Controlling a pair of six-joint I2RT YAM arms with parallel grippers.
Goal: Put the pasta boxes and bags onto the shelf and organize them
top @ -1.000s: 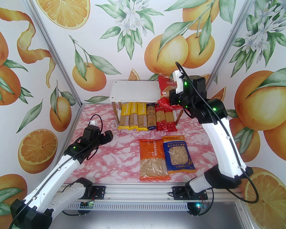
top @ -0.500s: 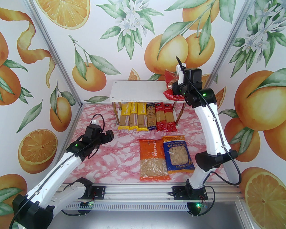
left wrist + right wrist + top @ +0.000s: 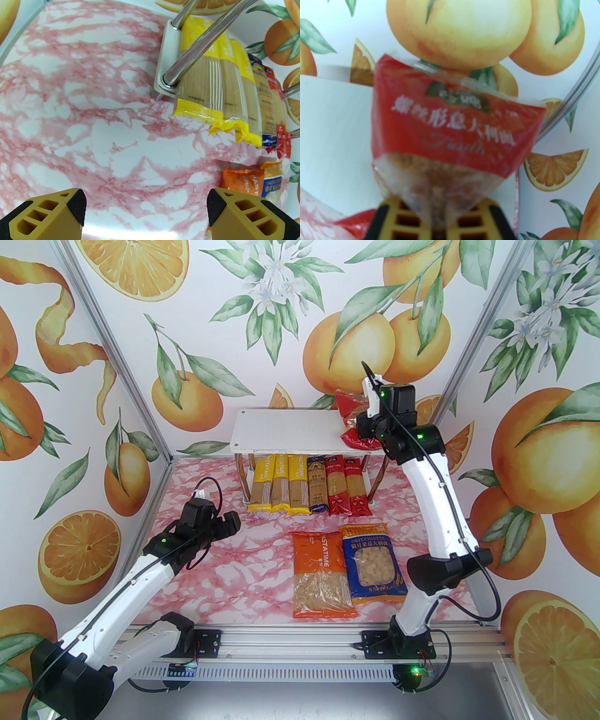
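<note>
The right gripper (image 3: 444, 221) pinches the red bag (image 3: 452, 131) at the right end of the top board of the shelf (image 3: 286, 432). The left gripper (image 3: 146, 211) hangs spread wide, left of and in front of the shelf, whose lower board holds six spaghetti packs (image 3: 309, 483).

A: Shelf (image 3: 286, 432)?
B: Two white boards, chrome legs, at the table's (image 3: 225, 568) far side. Lower board: three yellow spaghetti packs (image 3: 280, 483), one dark blue pack (image 3: 317, 486), two red spaghetti packs (image 3: 344, 486), side by side, near ends overhanging.
A: Wide bags?
B: Orange bag (image 3: 320, 575) and blue bag (image 3: 375, 568) flat on the table, touching. Red bag (image 3: 452, 131) at the top board's right end, crumpled.
</note>
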